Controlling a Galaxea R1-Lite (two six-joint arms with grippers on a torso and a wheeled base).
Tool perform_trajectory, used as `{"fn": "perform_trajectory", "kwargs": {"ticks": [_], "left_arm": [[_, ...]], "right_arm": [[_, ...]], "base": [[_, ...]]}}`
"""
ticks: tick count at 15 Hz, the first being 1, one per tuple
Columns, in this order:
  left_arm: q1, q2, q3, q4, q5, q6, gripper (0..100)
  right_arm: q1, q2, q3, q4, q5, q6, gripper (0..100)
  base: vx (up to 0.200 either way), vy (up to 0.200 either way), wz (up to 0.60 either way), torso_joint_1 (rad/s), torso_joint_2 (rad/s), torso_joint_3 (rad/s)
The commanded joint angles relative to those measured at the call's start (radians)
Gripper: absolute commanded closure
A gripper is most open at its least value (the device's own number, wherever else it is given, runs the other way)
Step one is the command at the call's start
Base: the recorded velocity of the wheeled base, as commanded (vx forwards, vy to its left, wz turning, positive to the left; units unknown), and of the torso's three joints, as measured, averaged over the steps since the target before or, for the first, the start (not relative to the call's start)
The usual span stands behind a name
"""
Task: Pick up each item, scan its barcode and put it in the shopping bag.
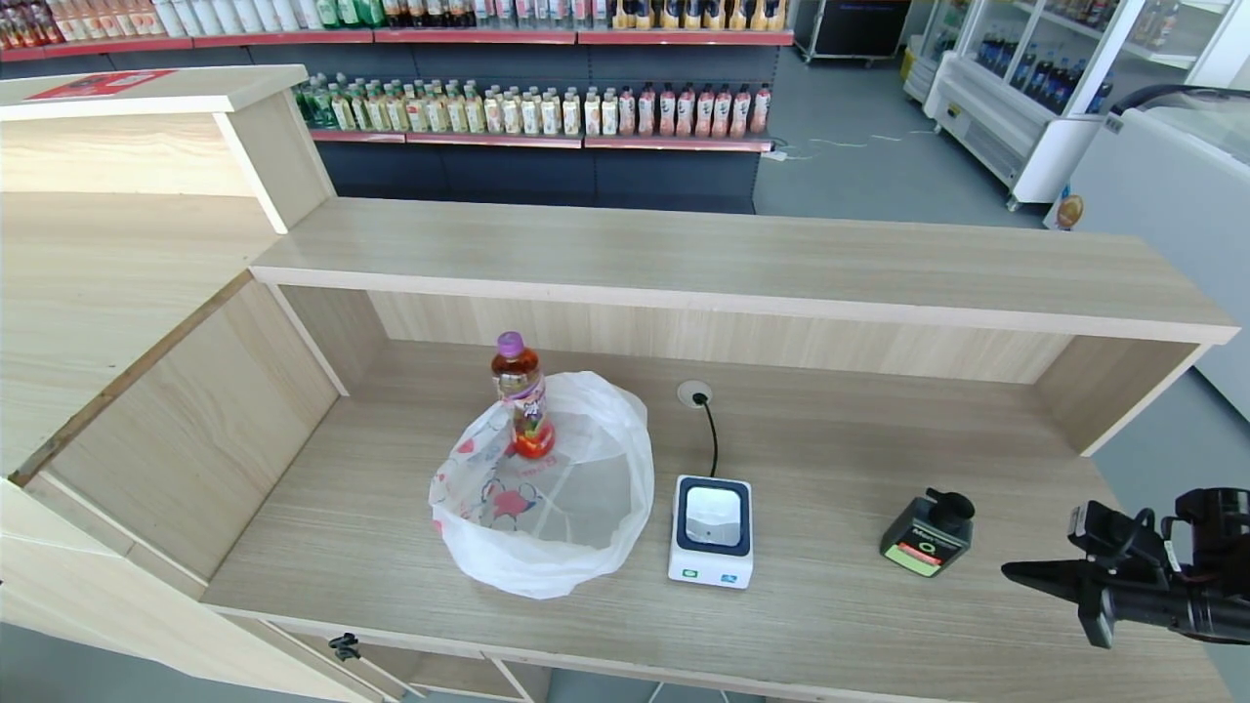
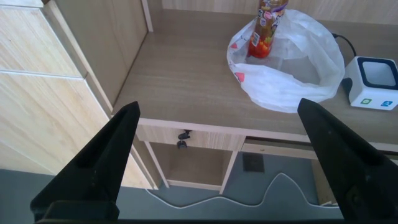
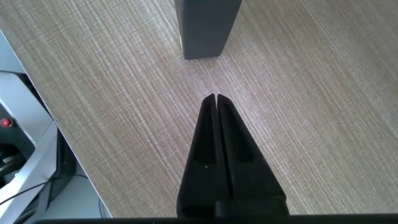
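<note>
Wooden counter [image 1: 684, 256], drink shelves [image 1: 539, 113] behind.

Bottle [image 1: 519, 395] in bag [image 1: 630, 459], left of scanner [image 1: 712, 529]

Shelf [image 1: 742, 264] overhanging counter [image 1: 830, 605] rear, scanner [image 1: 712, 529] beside bag [image 1: 547, 488]

The right gripper [image 3: 216, 99] is matte black, its two fingers [image 3: 205, 146] long flat wedges tapering to a fine tip. The left gripper [image 2: 219, 107] has the same black wedge fingers. The right arm [image 1: 1184, 613] is a dark tube carrying a boxy black block [image 1: 1094, 522] and what looks like a looped cable [image 1: 1139, 535].
</note>
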Motion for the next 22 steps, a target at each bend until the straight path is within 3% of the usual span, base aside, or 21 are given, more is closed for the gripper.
{"fn": "perform_trajectory", "kwargs": {"ticks": [1, 3, 4, 7, 15, 22], "left_arm": [[0.000, 0.000, 0.000, 0.000, 0.000, 0.000, 0], [0.000, 0.000, 0.000, 0.000, 0.000, 0.000, 0], [0.000, 0.000, 0.000, 0.000, 0.000, 0.000, 0], [0.000, 0.000, 0.000, 0.000, 0.000, 0.000, 0], [0.000, 0.000, 0.000, 0.000, 0.000, 0.000, 0], [0.000, 0.000, 0.000, 0.000, 0.000, 0.000, 0]], "right_arm": [[0.000, -0.015, 0.001, -0.001, 0.003, -0.001, 100], [0.000, -0.018, 0.002, 0.000, 0.003, -0.001, 100], [0.000, -0.023, 0.004, 0.000, 0.004, 0.000, 0], [0.003, -0.025, 0.002, 0.000, 0.006, 0.013, 0], [0.115, 0.018, -0.039, -0.046, 0.024, 0.063, 0], [0.187, 0.097, -0.140, -0.053, 0.026, 0.097, 0]], "base": [[0.000, 0.000, 0.00, 0.000, 0.00, 0.000], [0.000, 0.000, 0.00, 0.000, 0.00, 0.000], [0.000, 0.000, 0.00, 0.000, 0.00, 0.000], [0.000, 0.000, 0.00, 0.000, 0.00, 0.000], [0.000, 0.000, 0.00, 0.000, 0.00, 0.000], [0.000, 0.000, 0.00, 0.000, 0.00, 0.000]]}}
